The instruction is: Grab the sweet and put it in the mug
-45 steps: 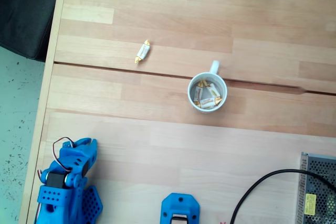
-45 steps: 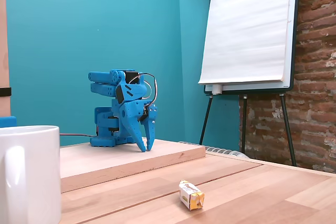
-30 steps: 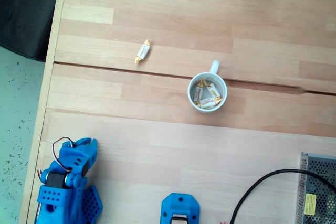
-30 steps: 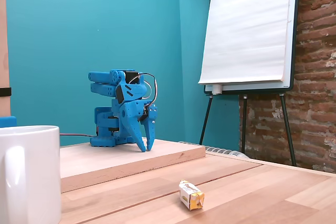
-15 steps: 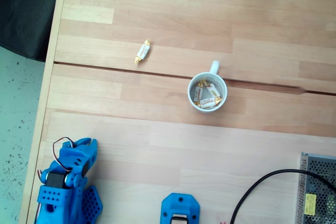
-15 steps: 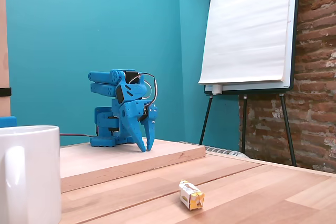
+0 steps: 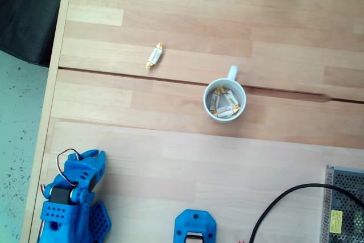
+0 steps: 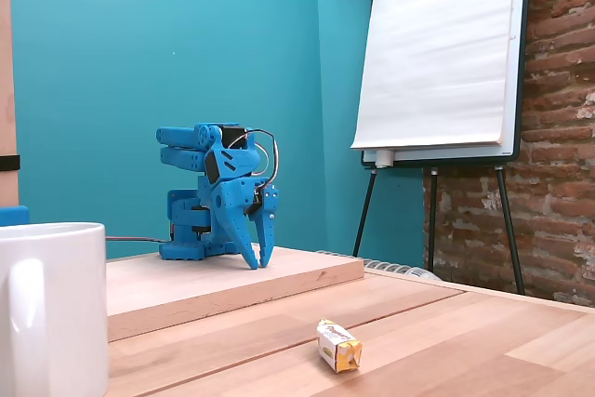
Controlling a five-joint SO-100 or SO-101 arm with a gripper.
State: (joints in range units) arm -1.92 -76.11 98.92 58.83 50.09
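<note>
Down at the near left corner of the pale wooden tabletop [image 7: 170,157], in the fixed view from above, my blue plastic arm [image 7: 74,200] sits folded over its base, exactly where it sat a second and a half ago. Nothing has shifted across these frames. The tiny oblong sweet in its white wrapper with golden-orange twisted ends [image 7: 154,56] lies alone on the far plank, beyond the dark seam between boards and well apart from me. To its right and a little nearer, the small round white ceramic mug [image 7: 224,102] stands upright, its loop handle pointing away, with several wrapped sweets already inside. A black cable [image 7: 284,203] and a grey metal box [image 7: 344,206] occupy the near right corner.

From the low fixed view across the table, my gripper [image 8: 258,260] hangs tip-down over the raised board, its two fingers drawn close with only a thin gap at the tips, pinching nothing. The sweet [image 8: 338,345] rests on the lower plank in the foreground; the mug [image 8: 51,309] stands at the left edge.

Since nothing has moved, I judge the reach has not yet begun: I must unfold, spread my fingers, and travel out to the sweet.
</note>
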